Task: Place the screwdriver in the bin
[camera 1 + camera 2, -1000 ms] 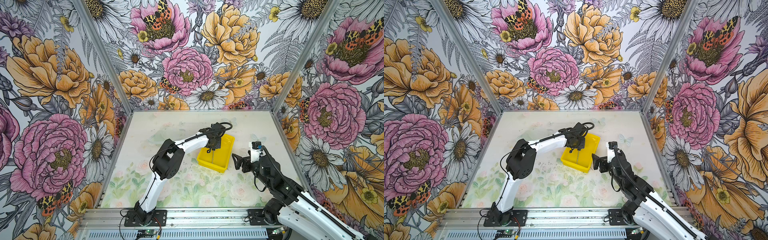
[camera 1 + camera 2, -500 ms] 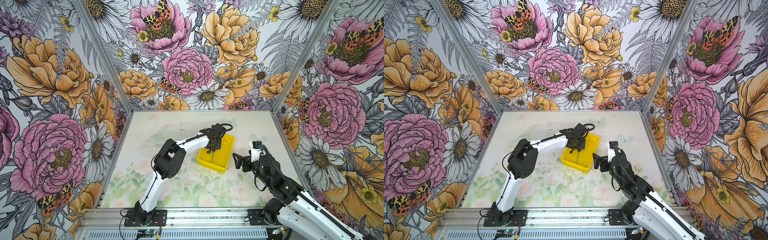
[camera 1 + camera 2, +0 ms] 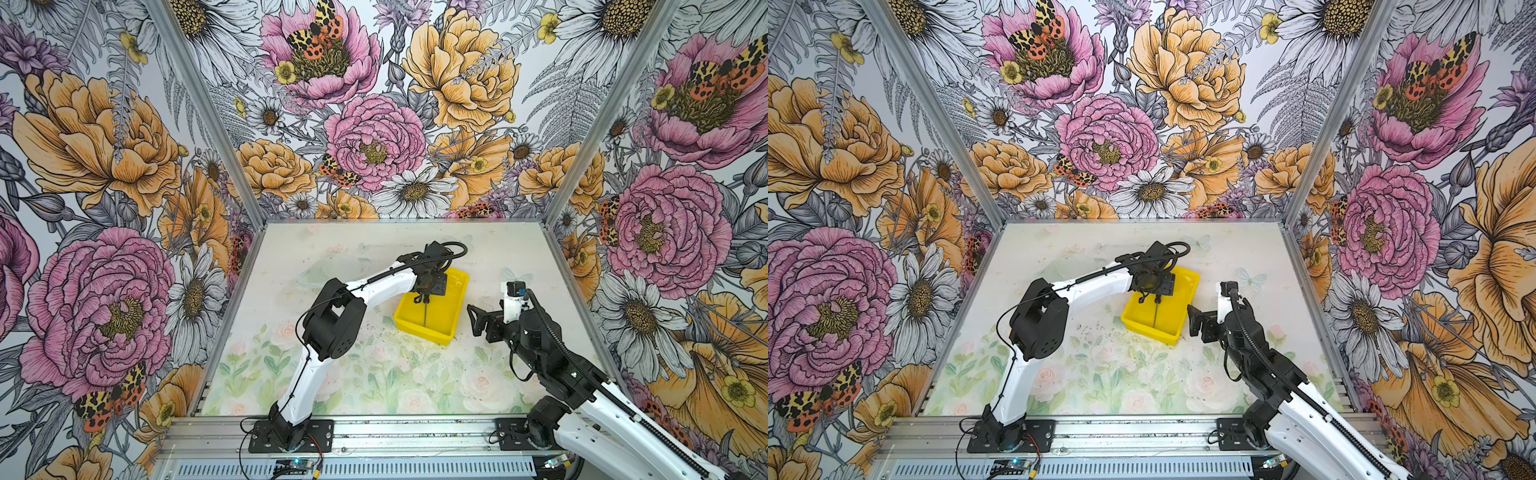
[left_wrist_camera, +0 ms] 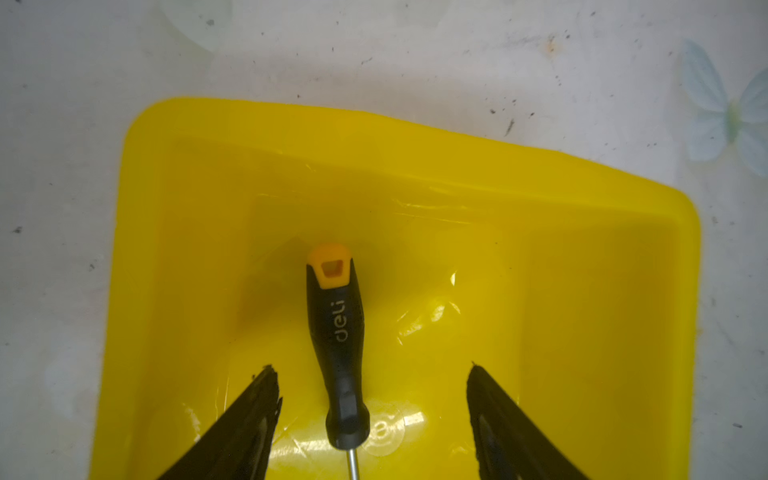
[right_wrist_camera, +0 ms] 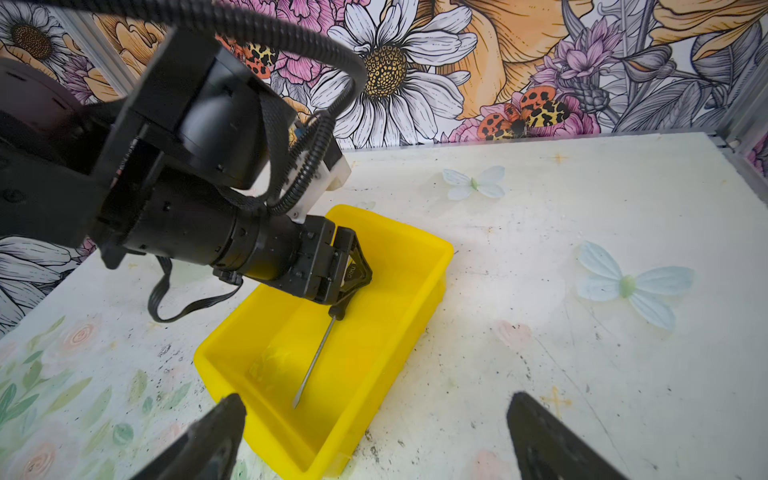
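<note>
Jaws spread wide now on the left gripper (image 4: 370, 369): a second back they were pinched shut over the bin, and the arm itself has barely shifted. Let go, the slim screwdriver with black handle, orange end cap and thin silver shaft (image 4: 337, 332) lies free between the two black fingers (image 4: 249, 415), touching neither. It's down on the floor of the bright yellow rectangular plastic bin (image 4: 332, 114), long axis running along the bin's length. In both top views the shaft points toward the robot bases, cap end toward the back wall.

The left wrist view gives the handle up close, with white "deli" lettering and a square hole in the cap, but cuts the shaft off at the frame edge. The right wrist view gives the whole shaft to its tip, with the handle mostly hidden behind the left gripper. From the top, only a thin line of shaft shows.

Over to the right gripper (image 5: 376, 405): it hangs near the bin above the pale flower-printed tabletop (image 3: 374, 374), fingers parted, nothing between them.
</note>
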Available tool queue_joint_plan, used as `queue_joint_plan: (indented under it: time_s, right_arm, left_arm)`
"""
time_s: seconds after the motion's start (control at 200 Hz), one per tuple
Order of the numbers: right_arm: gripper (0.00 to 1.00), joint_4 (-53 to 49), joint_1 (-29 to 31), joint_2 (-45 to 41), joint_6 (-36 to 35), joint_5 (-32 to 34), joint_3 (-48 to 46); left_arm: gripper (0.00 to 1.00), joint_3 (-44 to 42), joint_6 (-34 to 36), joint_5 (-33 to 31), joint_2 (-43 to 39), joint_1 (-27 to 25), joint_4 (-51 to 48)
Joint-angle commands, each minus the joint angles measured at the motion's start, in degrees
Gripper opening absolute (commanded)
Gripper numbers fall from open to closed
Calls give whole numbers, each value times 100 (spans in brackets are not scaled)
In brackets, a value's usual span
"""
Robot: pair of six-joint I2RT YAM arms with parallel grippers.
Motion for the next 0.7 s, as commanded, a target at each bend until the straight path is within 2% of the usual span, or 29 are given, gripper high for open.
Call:
queue_joint_plan:
  time_s: [0.0,0.16,0.335,0.525,0.696]
  right_arm:
    - [99,12,-49,-39,-19,91,37]
    - [100,8,-75,-29,-69,288,66]
    - [100,31,-151,-173,-213,887,86]
    - [100,36,-471,-210,-172,1374,35]
    - [100,35,-694,-122,-22,1888,-120]
  left_arm:
    - [78,-175,9,87,-683,40,82]
    - [98,-637,-38,66,-1283,89,84]
    - [99,-1385,-3,-171,-1955,197,86]
    - [99,-2499,-70,-524,-3111,355,86]
    - [99,-3598,-198,-1523,-4307,449,93]
